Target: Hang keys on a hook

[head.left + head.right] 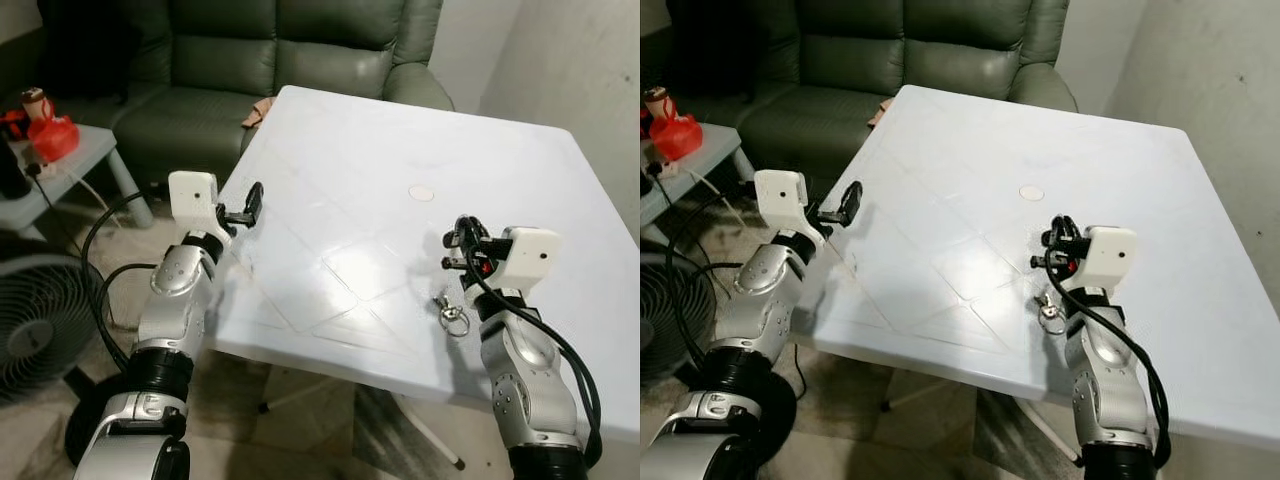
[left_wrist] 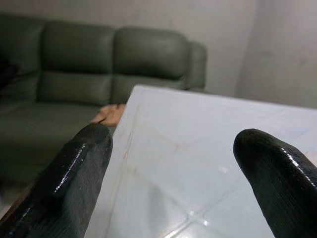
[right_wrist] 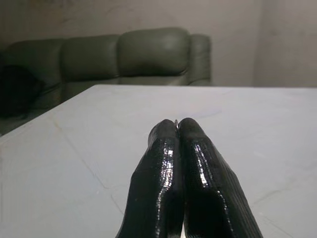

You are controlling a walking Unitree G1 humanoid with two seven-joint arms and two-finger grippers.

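A small bunch of keys [image 1: 452, 315] on a metal ring hangs just below my right gripper [image 1: 452, 252], low over the front right part of the white table [image 1: 380, 170]. The right wrist view shows that gripper's fingertips [image 3: 171, 136] pressed together, with a thin sliver of metal between them. My left gripper [image 1: 247, 206] is open over the table's left edge, and its two fingers [image 2: 74, 173] stand wide apart with nothing between them.
A small white disc [image 1: 421, 193] lies on the table's middle. A dark green sofa [image 1: 260, 60] stands behind the table. At the left are a low side table [image 1: 70, 170] with a red item [image 1: 52, 135], and a floor fan [image 1: 35, 320].
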